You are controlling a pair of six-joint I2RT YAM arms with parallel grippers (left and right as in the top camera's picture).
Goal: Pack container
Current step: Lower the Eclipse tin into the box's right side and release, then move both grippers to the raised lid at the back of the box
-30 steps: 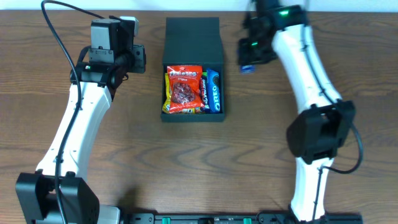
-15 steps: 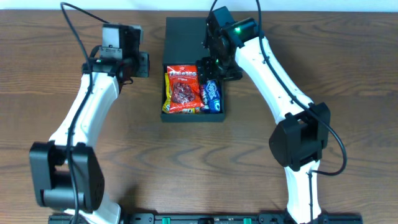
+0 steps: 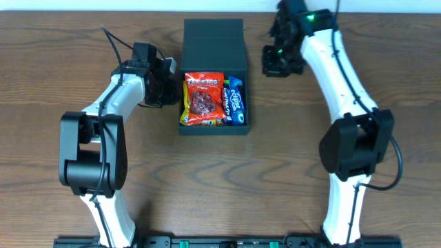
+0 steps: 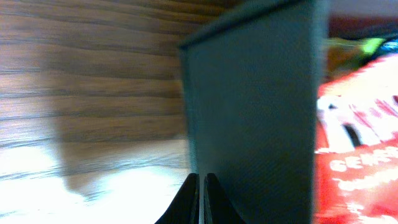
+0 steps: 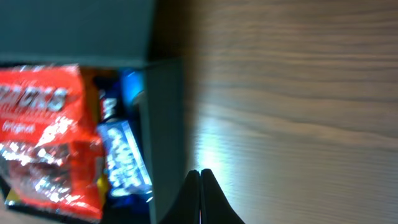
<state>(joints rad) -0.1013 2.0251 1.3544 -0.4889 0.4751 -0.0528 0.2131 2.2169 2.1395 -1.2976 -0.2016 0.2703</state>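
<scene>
The dark green-black container (image 3: 214, 129) stands at the table's middle with its flap lid (image 3: 214, 41) open toward the back. Inside lie a red snack bag (image 3: 202, 98) and a blue Oreo packet (image 3: 236, 100). My left gripper (image 3: 171, 81) is shut and empty, right against the container's left wall (image 4: 255, 118). My right gripper (image 3: 272, 63) is shut and empty, to the right of the lid, apart from it. The right wrist view shows the container's right wall (image 5: 166, 137), the red bag (image 5: 46, 134) and the blue packet (image 5: 124, 158).
The wooden table (image 3: 289, 172) runs all around the container. Both arms' bases stand at the front edge. A yellow packet edge (image 3: 185, 118) shows under the red bag.
My right gripper has pulled out from over the container's blue packet and moved right and back. My left gripper has moved right, close against the container's left wall.
</scene>
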